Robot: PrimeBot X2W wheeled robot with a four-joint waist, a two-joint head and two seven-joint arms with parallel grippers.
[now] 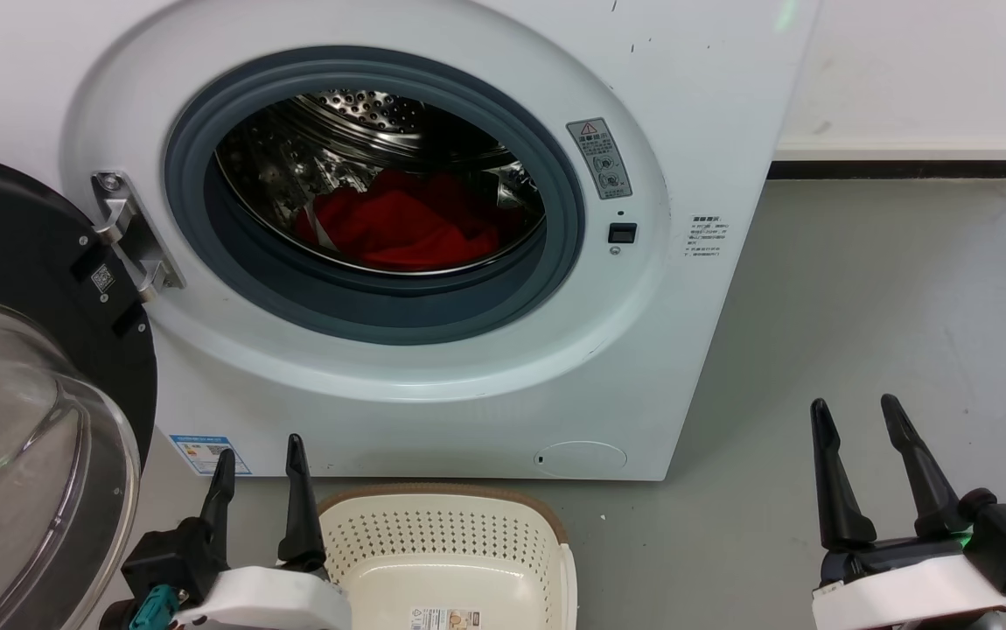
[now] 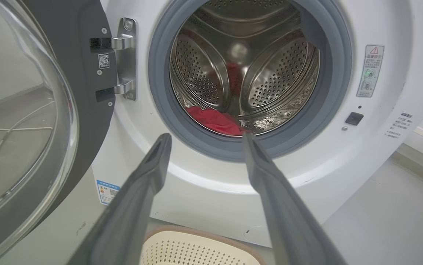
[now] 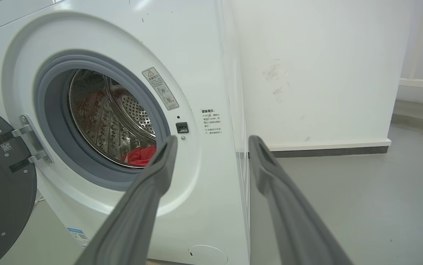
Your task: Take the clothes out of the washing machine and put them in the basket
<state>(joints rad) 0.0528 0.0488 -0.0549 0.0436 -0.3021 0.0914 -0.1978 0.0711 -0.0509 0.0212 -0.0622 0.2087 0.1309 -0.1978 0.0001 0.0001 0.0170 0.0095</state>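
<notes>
We see the clothes heaped low in the washing machine drum, long axis left-to-right. The basket sits on the floor below. Our left pincer and right pincer gape, empty.

The floor is smooth, pale grey and faintly mottled. The washing machine stands directly on it at the far side, its white front reaching down to the floor. The right side of its cabinet is near a white wall, whose dark base strip meets the floor at the far right. The basket sits on the floor just in front of the machine, near and slightly left of centre, upright with its brown rim facing up. To the left of the machine a thin white cord trails across the floor.
</notes>
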